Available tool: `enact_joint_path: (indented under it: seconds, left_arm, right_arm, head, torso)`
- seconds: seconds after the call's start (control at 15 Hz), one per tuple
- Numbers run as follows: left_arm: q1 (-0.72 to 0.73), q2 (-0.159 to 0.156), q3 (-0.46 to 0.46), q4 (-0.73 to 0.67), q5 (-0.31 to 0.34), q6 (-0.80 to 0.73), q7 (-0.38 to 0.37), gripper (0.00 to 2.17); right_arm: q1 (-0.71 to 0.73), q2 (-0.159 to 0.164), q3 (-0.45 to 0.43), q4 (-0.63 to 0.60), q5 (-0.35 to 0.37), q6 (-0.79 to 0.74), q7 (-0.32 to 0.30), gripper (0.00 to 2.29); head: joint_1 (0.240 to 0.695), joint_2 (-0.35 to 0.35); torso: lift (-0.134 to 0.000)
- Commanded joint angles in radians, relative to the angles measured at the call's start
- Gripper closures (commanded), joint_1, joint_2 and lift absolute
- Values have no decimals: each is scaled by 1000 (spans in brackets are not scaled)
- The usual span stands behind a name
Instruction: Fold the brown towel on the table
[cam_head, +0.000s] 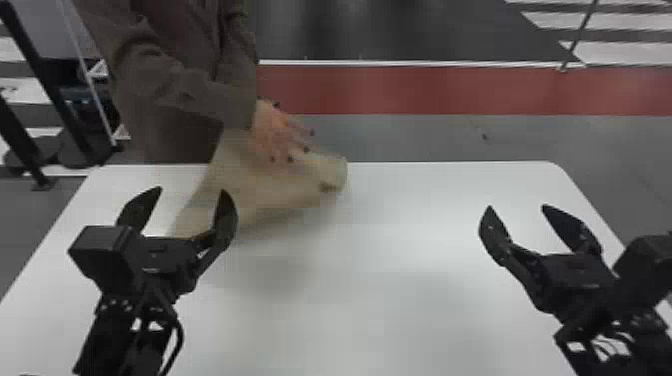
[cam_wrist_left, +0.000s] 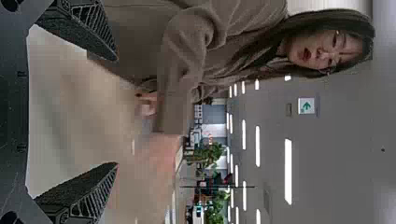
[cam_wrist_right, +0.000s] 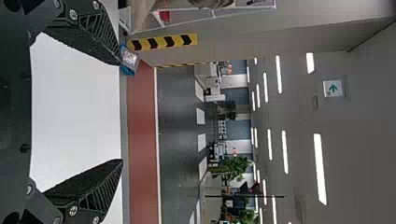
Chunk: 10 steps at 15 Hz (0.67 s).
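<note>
Clearly, the left pincer (cam_head: 192, 189), at the head view's left, and the right pincer (cam_head: 517, 206), at its right, have fingers apart, while above left of centre a person's hand (cam_head: 280, 131) overlaps the blurred brown towel (cam_head: 252, 185) at the bench's (cam_head: 400, 260) far edge.

Place: large indoor hall, exact use unclear
Floor: red lane (cam_head: 450, 90), white stripes (cam_head: 590, 21) beyond right hand (cam_head: 518, 206)
Overhead: strip lights (cam_wrist_right: 320, 168)
Sign: green arrow sign (cam_wrist_right: 333, 88)

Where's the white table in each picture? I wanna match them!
Head view: white table across the lower part.
Left wrist view: seen through the open left gripper, partly hidden by the brown towel.
Right wrist view: seen through the open right gripper.
Shared landmark: black gripper fingers.
</note>
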Motion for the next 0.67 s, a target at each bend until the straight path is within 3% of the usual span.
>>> enact_joint_path:
  seconds: [0.0, 0.6]
  left_arm:
    - [-2, 2, -4, -3, -2, 0, 0, 80]
    - [9, 3, 4, 13, -11, -9, 0, 76]
  right_arm:
    - [-2, -1, -4, 5, -1, -3, 0, 151]
    - [3, -1, -4, 25, -8, -30, 0, 144]
  head:
    - [695, -26]
    - [695, -29]
  torso:
    - [-111]
    - [-111]
